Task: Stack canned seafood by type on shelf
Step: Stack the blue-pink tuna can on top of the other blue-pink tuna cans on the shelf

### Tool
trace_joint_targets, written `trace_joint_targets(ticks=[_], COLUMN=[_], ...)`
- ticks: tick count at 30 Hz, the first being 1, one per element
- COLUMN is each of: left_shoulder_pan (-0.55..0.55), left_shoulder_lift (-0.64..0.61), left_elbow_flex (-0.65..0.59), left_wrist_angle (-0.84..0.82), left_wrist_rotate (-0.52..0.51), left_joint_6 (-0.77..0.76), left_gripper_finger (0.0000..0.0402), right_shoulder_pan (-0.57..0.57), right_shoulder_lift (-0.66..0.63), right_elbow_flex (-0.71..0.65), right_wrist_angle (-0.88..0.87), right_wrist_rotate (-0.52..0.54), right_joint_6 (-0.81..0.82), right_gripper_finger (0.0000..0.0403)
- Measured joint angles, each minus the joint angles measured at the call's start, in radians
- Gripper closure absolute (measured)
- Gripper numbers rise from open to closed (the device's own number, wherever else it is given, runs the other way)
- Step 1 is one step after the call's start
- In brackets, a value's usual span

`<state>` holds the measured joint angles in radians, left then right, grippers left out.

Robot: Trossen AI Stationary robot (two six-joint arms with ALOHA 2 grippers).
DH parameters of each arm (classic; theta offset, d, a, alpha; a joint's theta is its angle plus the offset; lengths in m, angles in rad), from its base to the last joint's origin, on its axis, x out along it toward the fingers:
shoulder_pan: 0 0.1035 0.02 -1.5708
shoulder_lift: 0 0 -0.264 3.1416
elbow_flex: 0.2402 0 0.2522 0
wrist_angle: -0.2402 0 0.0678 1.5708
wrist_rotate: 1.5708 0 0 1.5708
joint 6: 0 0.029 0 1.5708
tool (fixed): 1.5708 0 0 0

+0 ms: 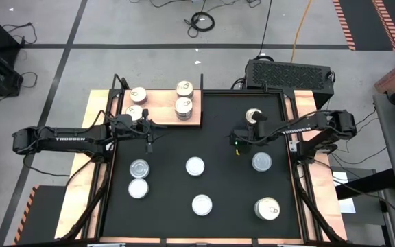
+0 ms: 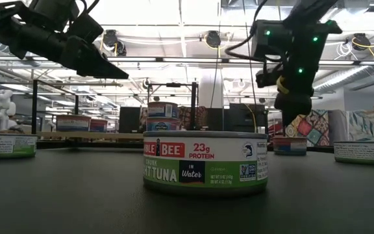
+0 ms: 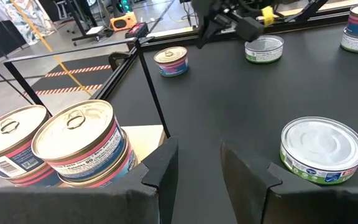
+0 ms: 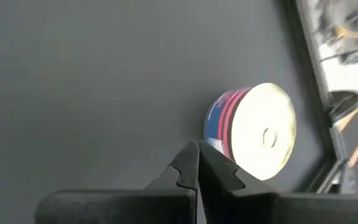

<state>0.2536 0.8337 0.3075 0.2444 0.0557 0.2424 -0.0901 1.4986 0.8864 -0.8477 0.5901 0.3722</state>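
Note:
The shelf (image 1: pixel 162 115), a light wooden board, lies at the black mat's far left corner. Gold-lidded tins (image 1: pixel 184 106) (image 3: pixel 79 146) stand on it, some stacked. Loose tins rest on the mat: silver-lidded ones (image 1: pixel 195 165) (image 3: pixel 322 149) and a gold-lidded pink-and-blue one (image 1: pixel 254 116) (image 4: pixel 253 130). My left gripper (image 1: pixel 151 127) (image 3: pixel 197 168) hovers open by the shelf's near edge with nothing between its fingers. My right gripper (image 1: pixel 238 136) (image 4: pixel 197 163) is shut and hangs tilted downward above the mat, just left of the pink-and-blue tin and clear of it (image 2: pixel 289 114).
More tins sit on the mat's near half: two at the left (image 1: pixel 138 177), two at the middle, two at the right (image 1: pixel 261 161) (image 1: pixel 267 208). A black box (image 1: pixel 290 72) stands beyond the mat's far right corner.

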Motion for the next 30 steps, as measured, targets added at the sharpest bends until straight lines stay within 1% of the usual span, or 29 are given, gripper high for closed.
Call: trace_joint_targets(ticks=[3,6,12,17,21,25,28,30], left_shoulder_pan=[-0.002,-0.002,-0.002,-0.002,-0.002,-0.002,-0.002,-0.002], left_shoulder_lift=[0.000,0.000,0.000,0.000,0.000,0.000,0.000,0.000], left_elbow_flex=[0.000,0.000,0.000,0.000,0.000,0.000,0.000,0.000], left_wrist_angle=[0.000,0.000,0.000,0.000,0.000,0.000,0.000,0.000], left_wrist_rotate=[0.001,0.001,0.001,0.001,0.001,0.001,0.002,0.002], left_joint_6=[0.000,0.000,0.000,0.003,0.003,0.002,0.002,0.002], left_gripper_finger=[0.0279,0.0279,0.0279,0.0279,0.0279,0.0279,0.0279,0.0279], right_shoulder_pan=[-0.058,-0.109,-0.166,-0.185,-0.204,-0.228,-0.245,-0.249], right_shoulder_lift=[0.000,0.000,0.000,0.004,0.030,0.072,0.110,0.135], right_elbow_flex=[0.000,0.000,0.000,0.000,-0.001,-0.022,-0.032,-0.032], right_wrist_angle=[0.000,0.000,0.019,0.033,0.062,0.109,0.109,0.111], right_wrist_rotate=[-0.037,-0.045,-0.037,-0.034,-0.036,-0.016,0.050,0.066], right_joint_6=[-0.019,-0.074,-0.170,-0.194,-0.223,-0.254,-0.251,-0.233], right_gripper_finger=[0.0387,0.0356,0.0266,0.0188,0.0144,0.0125,0.0129,0.0138])
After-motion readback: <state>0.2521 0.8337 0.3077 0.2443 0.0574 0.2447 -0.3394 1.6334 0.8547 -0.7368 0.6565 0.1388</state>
